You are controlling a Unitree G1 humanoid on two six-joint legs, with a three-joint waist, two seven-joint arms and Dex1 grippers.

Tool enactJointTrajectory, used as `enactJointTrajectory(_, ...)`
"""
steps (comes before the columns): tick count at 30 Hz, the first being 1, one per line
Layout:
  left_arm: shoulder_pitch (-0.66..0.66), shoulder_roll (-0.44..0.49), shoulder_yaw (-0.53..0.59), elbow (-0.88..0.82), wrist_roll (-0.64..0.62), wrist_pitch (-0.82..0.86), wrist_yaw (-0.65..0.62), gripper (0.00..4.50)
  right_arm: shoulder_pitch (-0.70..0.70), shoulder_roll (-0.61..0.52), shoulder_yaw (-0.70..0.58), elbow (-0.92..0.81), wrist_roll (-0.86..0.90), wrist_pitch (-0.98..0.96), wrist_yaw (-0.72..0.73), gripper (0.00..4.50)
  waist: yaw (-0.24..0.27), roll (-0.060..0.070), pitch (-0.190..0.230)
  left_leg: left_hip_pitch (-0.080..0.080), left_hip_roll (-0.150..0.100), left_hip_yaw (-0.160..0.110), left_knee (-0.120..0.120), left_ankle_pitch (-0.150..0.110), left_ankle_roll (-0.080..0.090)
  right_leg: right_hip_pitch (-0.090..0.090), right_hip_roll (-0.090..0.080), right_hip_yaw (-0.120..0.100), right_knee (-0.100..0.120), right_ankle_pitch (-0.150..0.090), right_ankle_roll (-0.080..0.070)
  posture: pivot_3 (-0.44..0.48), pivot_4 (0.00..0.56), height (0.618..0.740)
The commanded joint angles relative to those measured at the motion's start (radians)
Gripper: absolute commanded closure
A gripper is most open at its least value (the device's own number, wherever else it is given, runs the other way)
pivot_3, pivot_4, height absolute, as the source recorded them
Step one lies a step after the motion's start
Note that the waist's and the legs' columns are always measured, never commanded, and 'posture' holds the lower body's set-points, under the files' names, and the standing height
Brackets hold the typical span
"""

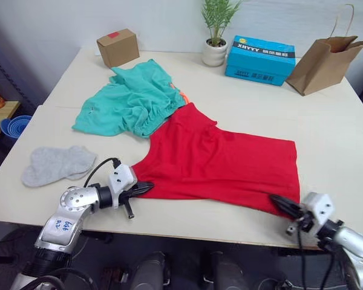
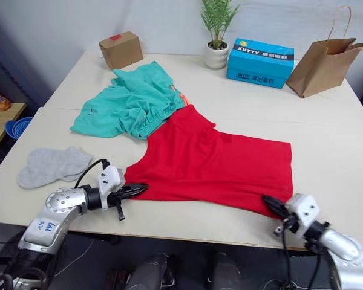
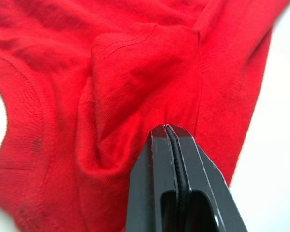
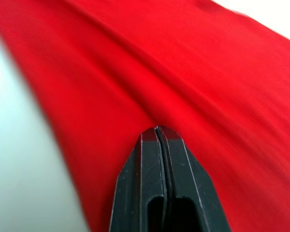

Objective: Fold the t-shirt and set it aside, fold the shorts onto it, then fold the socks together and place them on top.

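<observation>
Both grippers are shut and empty over the t-shirt (image 1: 221, 163): left gripper (image 1: 146, 186) lower left, right gripper (image 1: 282, 204) lower right, along its near edge.

A plain bright red cotton t-shirt (image 1: 221, 163) lies near; a teal-green soft shorts (image 1: 133, 99) with an orange-coral drawstring (image 1: 184, 95) lies farther left. Plain light grey ankle socks (image 1: 57, 164) lie near left. Far: a blue cardboard box (image 1: 259, 60), a brown one, a brown paper bag.
</observation>
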Motion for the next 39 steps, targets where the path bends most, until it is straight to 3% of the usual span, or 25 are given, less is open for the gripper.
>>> enactJointTrajectory(1,0.018,-0.024,0.085,0.021,-0.065,-0.040,-0.003,4.48,0.012,-0.040,-0.089,0.083,0.026,0.015,0.017,4.50,-0.003,0.001,0.000,0.000,0.000,0.000,0.000,-0.001,0.001,0.000,0.000,0.000,0.000,0.000,0.000,0.000,0.150,0.740)
enactJointTrajectory(6,0.023,0.035,0.165,-0.035,-0.173,-0.047,-0.128,4.48,0.030,-0.140,-0.163,0.026,0.101,0.051,0.153,4.50,-0.001,0.002,0.000,-0.001,0.001,0.000,-0.001,-0.001,0.001,-0.002,0.000,-0.001,0.001,-0.001,-0.002,0.000,0.150,0.740)
enactJointTrajectory(7,0.021,0.057,0.178,-0.050,-0.197,-0.029,-0.153,4.50,0.047,-0.164,-0.165,-0.022,0.117,0.074,0.185,4.13,-0.001,0.002,0.001,-0.002,0.001,0.000,-0.001,0.000,0.000,-0.003,0.000,-0.001,0.001,-0.001,-0.002,0.000,0.150,0.740)
enactJointTrajectory(10,0.033,0.143,0.184,-0.085,-0.202,-0.019,-0.234,3.88,0.107,-0.218,-0.155,-0.134,0.113,0.088,0.269,3.20,-0.001,0.003,0.001,-0.001,0.001,0.000,-0.001,0.001,-0.002,-0.002,0.000,-0.001,0.000,-0.001,-0.003,0.000,0.150,0.740)
enactJointTrajectory(15,0.089,0.247,0.163,-0.072,-0.096,-0.152,-0.311,2.34,0.171,-0.258,-0.133,-0.227,0.072,0.090,0.336,1.39,0.002,0.003,0.001,-0.002,0.001,0.000,-0.001,-0.001,-0.001,-0.002,0.001,-0.002,-0.001,-0.001,-0.003,0.000,0.150,0.740)
enactJointTrajectory(19,0.109,0.237,0.138,-0.042,-0.025,-0.218,-0.280,1.02,0.171,-0.241,-0.115,-0.264,0.042,0.110,0.310,0.00,0.003,0.003,0.001,-0.002,0.001,0.000,-0.002,-0.002,0.001,-0.002,0.001,-0.002,-0.003,-0.001,-0.003,0.000,0.150,0.740)
enactJointTrajectory(21,0.088,0.226,0.092,-0.004,0.077,-0.275,-0.226,0.42,0.150,-0.239,-0.068,-0.256,-0.023,0.108,0.276,0.00,0.004,0.003,0.001,-0.002,0.002,0.000,-0.002,-0.002,0.001,-0.002,0.001,-0.002,-0.003,-0.001,-0.003,0.000,0.150,0.740)
enactJointTrajectory(26,0.038,0.197,0.030,0.039,0.159,-0.296,-0.174,0.42,0.111,-0.223,-0.027,-0.247,-0.046,0.166,0.228,0.00,0.007,0.004,0.000,-0.003,0.001,0.000,-0.003,-0.002,0.001,-0.003,0.000,-0.002,-0.003,-0.001,-0.003,0.000,0.150,0.740)
enactJointTrajectory(30,0.019,0.192,0.020,0.065,0.168,-0.301,-0.163,1.64,0.078,-0.227,-0.009,-0.225,-0.108,0.157,0.192,0.00,0.004,0.005,0.000,-0.002,0.001,0.000,-0.002,-0.002,0.000,-0.003,0.000,-0.002,-0.002,-0.001,-0.003,0.000,0.150,0.740)
enactJointTrajectory(31,0.017,0.195,0.016,0.073,0.171,-0.303,-0.164,1.97,0.070,-0.221,-0.009,-0.215,-0.109,0.160,0.185,0.18,0.004,0.005,0.000,-0.002,0.001,0.000,-0.002,-0.002,0.000,-0.003,0.000,-0.002,-0.002,-0.001,-0.003,0.000,0.150,0.740)
enactJointTrajectory(33,0.017,0.203,0.003,0.085,0.174,-0.297,-0.175,2.61,0.053,-0.222,0.001,-0.185,-0.136,0.134,0.180,0.63,0.003,0.005,0.000,-0.002,0.002,0.000,-0.002,-0.002,0.000,-0.002,0.000,-0.002,-0.002,-0.001,-0.003,0.000,0.150,0.740)
enactJointTrajectory(39,0.022,0.210,-0.026,0.089,0.150,-0.267,-0.220,4.49,0.035,-0.227,0.020,-0.129,-0.147,0.071,0.202,2.72,0.003,0.005,0.000,0.000,0.001,0.000,-0.002,-0.002,0.000,-0.001,0.000,-0.002,-0.002,-0.001,-0.003,0.000,0.150,0.740)
